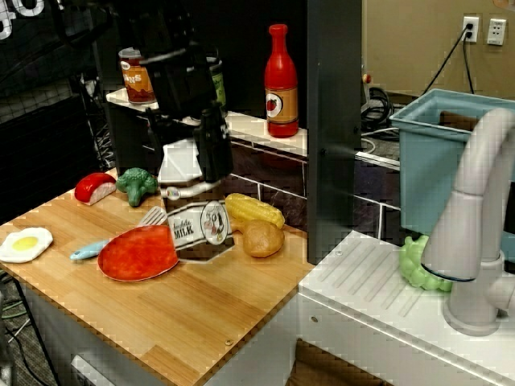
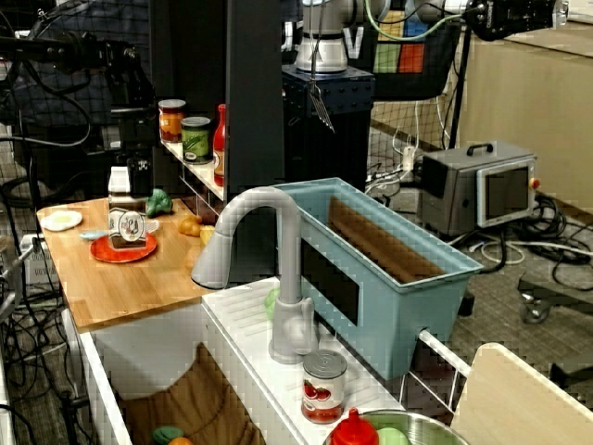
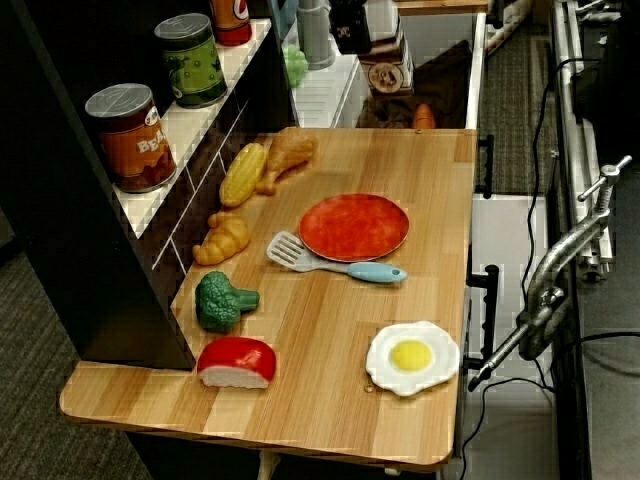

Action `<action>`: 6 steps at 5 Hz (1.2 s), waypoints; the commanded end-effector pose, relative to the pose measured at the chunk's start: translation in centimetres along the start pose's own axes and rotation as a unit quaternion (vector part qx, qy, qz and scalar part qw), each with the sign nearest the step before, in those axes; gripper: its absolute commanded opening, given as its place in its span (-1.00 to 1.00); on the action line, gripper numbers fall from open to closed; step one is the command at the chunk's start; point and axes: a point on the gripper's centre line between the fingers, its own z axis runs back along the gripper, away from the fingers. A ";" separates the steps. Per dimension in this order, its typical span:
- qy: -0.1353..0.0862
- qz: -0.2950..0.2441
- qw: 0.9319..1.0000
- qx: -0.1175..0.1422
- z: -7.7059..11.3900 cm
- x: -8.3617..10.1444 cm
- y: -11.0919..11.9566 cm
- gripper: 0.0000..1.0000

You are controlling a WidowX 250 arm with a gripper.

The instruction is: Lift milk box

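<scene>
The milk box (image 1: 199,221) has a white gabled top, a dark brown body and a white "MILK" label with a round emblem. My black gripper (image 1: 187,165) is shut on its top from above. The box hangs upright on the faucet side of the red plate (image 1: 137,253), clear of the wooden counter (image 1: 201,314). In the top view the box (image 3: 388,72) and gripper (image 3: 365,25) show at the upper edge, far from the plate (image 3: 354,226). In the side view the box (image 2: 123,222) hangs under the gripper (image 2: 125,176).
On the counter lie a spatula (image 3: 335,262), a fried egg (image 3: 412,356), broccoli (image 3: 220,300), a red-and-white piece (image 3: 236,362), a croissant (image 3: 222,240), corn (image 3: 243,173) and a chicken leg (image 3: 285,158). Cans (image 3: 130,135) and a red bottle (image 1: 281,80) stand on the shelf. A blue bin (image 1: 438,161) and a faucet (image 1: 475,209) are on the right.
</scene>
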 end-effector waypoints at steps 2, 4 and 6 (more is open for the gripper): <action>-0.046 -0.018 0.999 0.000 4.9 0.3 -1.4 -1.00; -0.052 -0.022 0.998 -0.007 5.9 0.2 -2.0 -1.00; -0.053 -0.022 0.998 -0.007 5.9 0.3 -2.0 -1.00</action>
